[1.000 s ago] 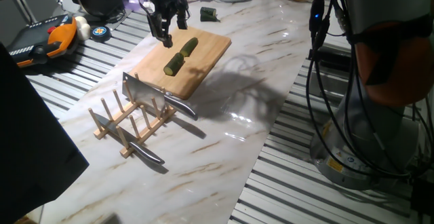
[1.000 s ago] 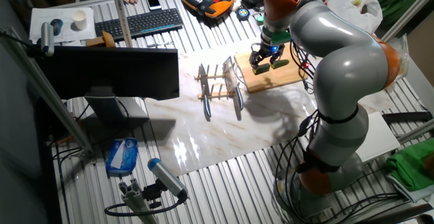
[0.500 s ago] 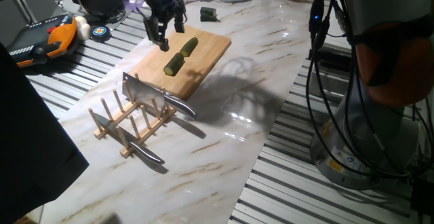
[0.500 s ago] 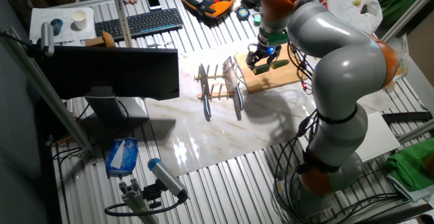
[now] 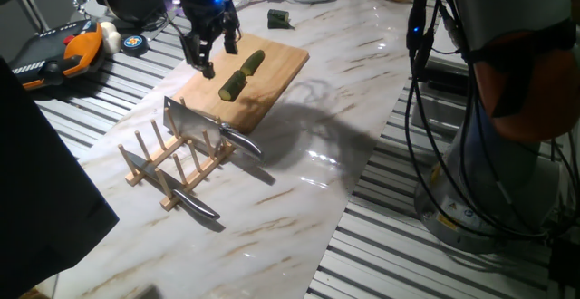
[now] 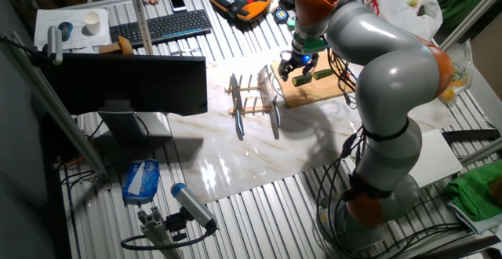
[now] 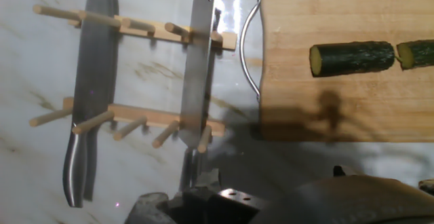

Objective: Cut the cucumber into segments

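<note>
Already the cucumber (image 5: 242,73) lies in two segments on the wooden cutting board (image 5: 276,72), end to end along one slanting line with a narrow gap between them. In the hand view we see the nearer segment (image 7: 352,58) whole, dark green with a pale cut face turned toward the board's edge, and the second segment (image 7: 417,53) only in part, cut off by the picture's border.

Our gripper (image 5: 205,53) hangs above the board's far left edge, beside the segments and touching neither of them. Its two fingers point down with a clear gap between them and nothing held (we read this best in one fixed view; in the other fixed view the gripper (image 6: 300,64) is small and partly masked by the arm). A blue light glows on the wrist above it.

Just off the board's near end stands a wooden peg rack (image 5: 172,167) on the marble table (image 5: 362,54). A cleaver (image 5: 192,123) sits upright across the rack, its blade on edge between the pegs, and a longer knife (image 7: 89,81) lies across the rack's other end. A metal handle (image 7: 249,47) curves along the board's short side, facing the rack.

Farther out, near the table's far edge, we see a small dark green stub (image 5: 277,18), well apart from the board. Beyond the table lie an orange and black pendant (image 5: 63,53) and, in the other fixed view, a keyboard (image 6: 161,27).
</note>
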